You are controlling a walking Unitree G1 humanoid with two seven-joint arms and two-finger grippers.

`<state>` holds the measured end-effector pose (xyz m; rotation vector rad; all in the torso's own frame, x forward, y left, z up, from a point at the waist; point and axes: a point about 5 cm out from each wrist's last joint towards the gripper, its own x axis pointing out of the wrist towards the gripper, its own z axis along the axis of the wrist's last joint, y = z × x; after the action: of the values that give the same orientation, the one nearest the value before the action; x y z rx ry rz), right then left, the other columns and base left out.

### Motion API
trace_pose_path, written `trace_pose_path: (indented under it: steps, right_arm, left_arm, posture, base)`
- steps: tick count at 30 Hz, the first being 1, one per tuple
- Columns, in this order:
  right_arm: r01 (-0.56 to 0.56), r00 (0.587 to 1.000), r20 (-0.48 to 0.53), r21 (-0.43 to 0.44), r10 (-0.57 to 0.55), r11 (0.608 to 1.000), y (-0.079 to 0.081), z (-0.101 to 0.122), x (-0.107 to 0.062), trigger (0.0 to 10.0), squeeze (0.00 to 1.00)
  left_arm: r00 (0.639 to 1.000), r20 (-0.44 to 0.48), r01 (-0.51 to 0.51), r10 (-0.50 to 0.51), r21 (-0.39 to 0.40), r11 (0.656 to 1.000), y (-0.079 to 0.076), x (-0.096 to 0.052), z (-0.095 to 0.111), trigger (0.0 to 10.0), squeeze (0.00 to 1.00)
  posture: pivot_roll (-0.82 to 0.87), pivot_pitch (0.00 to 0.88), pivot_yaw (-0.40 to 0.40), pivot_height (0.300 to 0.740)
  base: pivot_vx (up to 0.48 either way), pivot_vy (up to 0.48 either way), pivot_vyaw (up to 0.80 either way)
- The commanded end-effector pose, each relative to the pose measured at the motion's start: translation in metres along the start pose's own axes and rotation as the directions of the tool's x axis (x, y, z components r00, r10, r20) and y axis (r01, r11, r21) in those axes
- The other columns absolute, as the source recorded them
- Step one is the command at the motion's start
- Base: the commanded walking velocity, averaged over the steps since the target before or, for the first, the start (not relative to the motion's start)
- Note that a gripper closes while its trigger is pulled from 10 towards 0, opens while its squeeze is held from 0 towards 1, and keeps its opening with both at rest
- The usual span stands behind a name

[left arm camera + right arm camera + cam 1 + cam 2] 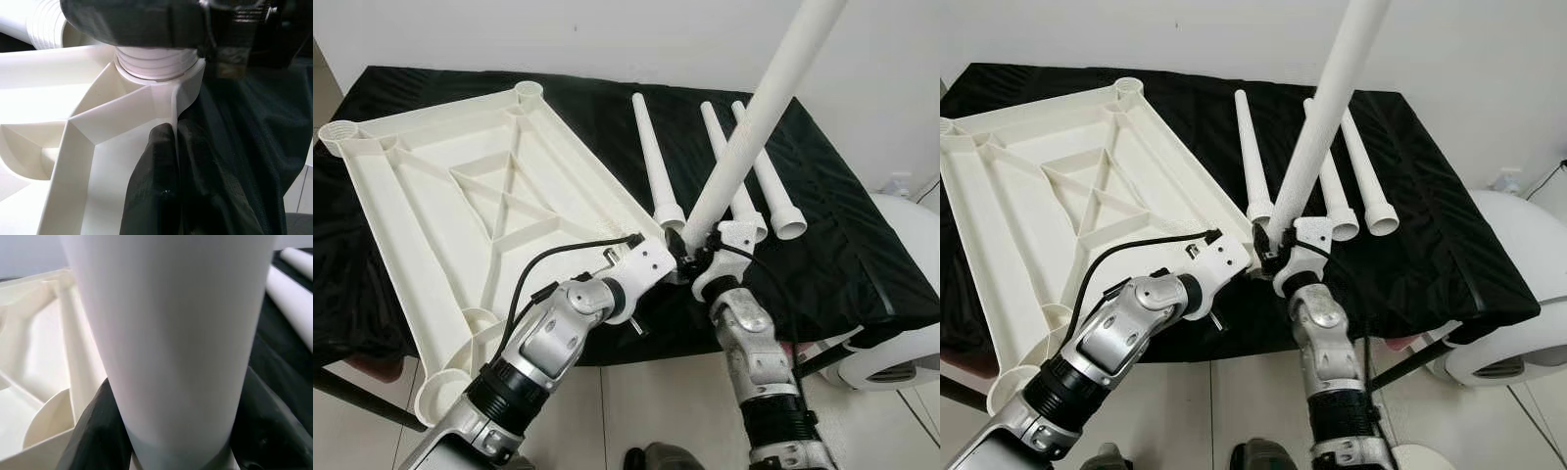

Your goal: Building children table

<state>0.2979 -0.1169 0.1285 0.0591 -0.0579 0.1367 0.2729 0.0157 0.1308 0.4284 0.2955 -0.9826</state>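
A white plastic tabletop [460,196] lies upside down on a black-covered table, ribs and corner sockets facing up. My right gripper [700,257] is shut on a long white leg [754,127]. The leg rises tilted to the upper right, and its threaded end sits at the tabletop's near right corner socket [156,63]. In the right wrist view the black fingers [93,431] press both sides of the leg [171,333]. My left gripper [175,161] is shut on the tabletop's rim [173,103] just beside that socket. Three more legs [651,162] [729,166] [769,181] lie on the cloth behind.
The tabletop's near left corner [440,392] overhangs the table's front edge. A white rounded appliance [901,323] stands on the floor at the right, close to the table. A dark table leg [362,397] slants at the lower left. A white wall is behind the table.
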Motion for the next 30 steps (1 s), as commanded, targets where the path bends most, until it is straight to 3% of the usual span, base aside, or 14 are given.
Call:
trace_pose_path:
  steps: [1,6,7,9,10,17,20,21,25,30]
  right_arm:
    - [0.065,0.997,0.029,-0.012,-0.065,0.998,-0.005,0.008,-0.001,10.0,0.0]
    - [0.094,0.995,0.029,0.0,-0.094,0.996,-0.012,0.01,-0.002,10.0,0.0]
    - [0.097,0.995,0.026,0.002,-0.097,0.995,-0.012,0.01,-0.003,10.0,0.44]
    - [0.099,0.995,0.023,0.003,-0.099,0.995,-0.011,0.011,-0.004,10.0,0.44]
    - [0.098,0.995,0.025,0.011,-0.099,0.995,-0.012,0.011,-0.005,10.0,1.0]
    - [0.055,0.998,0.041,0.043,-0.057,0.998,-0.011,0.013,-0.01,10.0,1.0]
    - [-0.083,0.996,0.029,0.09,0.081,0.992,-0.009,0.01,-0.015,10.0,1.0]
    - [-0.151,0.989,0.019,0.089,0.15,0.985,-0.007,0.008,-0.016,10.0,0.0]
    - [-0.296,0.955,0.005,0.053,0.297,0.954,-0.007,0.005,-0.02,10.0,0.0]
    - [-0.331,0.943,0.001,0.034,0.332,0.943,-0.009,0.004,-0.02,10.0,0.0]
  left_arm:
    - [0.997,-0.071,0.035,-0.038,-0.038,0.999,-0.01,0.002,-0.018,10.0,0.0]
    - [0.996,-0.071,0.042,-0.044,-0.037,0.998,-0.012,0.002,-0.018,10.0,0.0]
    - [0.997,-0.071,0.042,-0.044,-0.036,0.998,-0.012,0.002,-0.018,10.0,0.0]
    - [0.997,-0.071,0.041,-0.044,-0.036,0.999,-0.011,0.002,-0.018,10.0,0.0]
    - [0.997,-0.071,0.041,-0.043,-0.035,0.999,-0.012,0.002,-0.018,10.0,0.0]
    - [0.996,-0.071,0.044,-0.046,-0.032,0.998,-0.013,0.003,-0.018,10.0,0.0]
    - [0.996,-0.072,0.044,-0.047,-0.034,0.998,-0.014,0.003,-0.019,10.0,0.0]
    - [0.996,-0.072,0.044,-0.047,-0.034,0.998,-0.014,0.003,-0.019,10.0,0.0]
    - [0.996,-0.072,0.045,-0.047,-0.033,0.998,-0.015,0.003,-0.019,10.0,0.0]
    - [0.996,-0.072,0.045,-0.047,-0.032,0.998,-0.015,0.003,-0.019,10.0,0.0]
  posture:
    - [-0.01,0.05,-0.087,0.74]
    - [-0.01,0.044,-0.086,0.74]
    - [-0.01,0.044,-0.086,0.74]
    - [-0.01,0.044,-0.086,0.74]
    - [-0.01,0.039,-0.087,0.74]
    - [-0.01,0.032,-0.09,0.74]
    - [-0.01,0.029,-0.093,0.74]
    - [-0.01,0.029,-0.093,0.74]
    - [-0.01,0.021,-0.094,0.74]
    - [-0.01,0.021,-0.094,0.74]
  base:
    - [0.0,0.0,0.0]
    - [0.0,0.0,0.0]
    - [0.0,0.0,0.0]
    - [0.0,0.0,0.0]
    - [0.0,0.0,0.0]
    - [0.0,0.0,0.0]
    - [0.0,0.0,0.0]
    - [0.0,0.0,0.0]
    - [0.0,0.0,0.0]
    - [0.0,0.0,0.0]
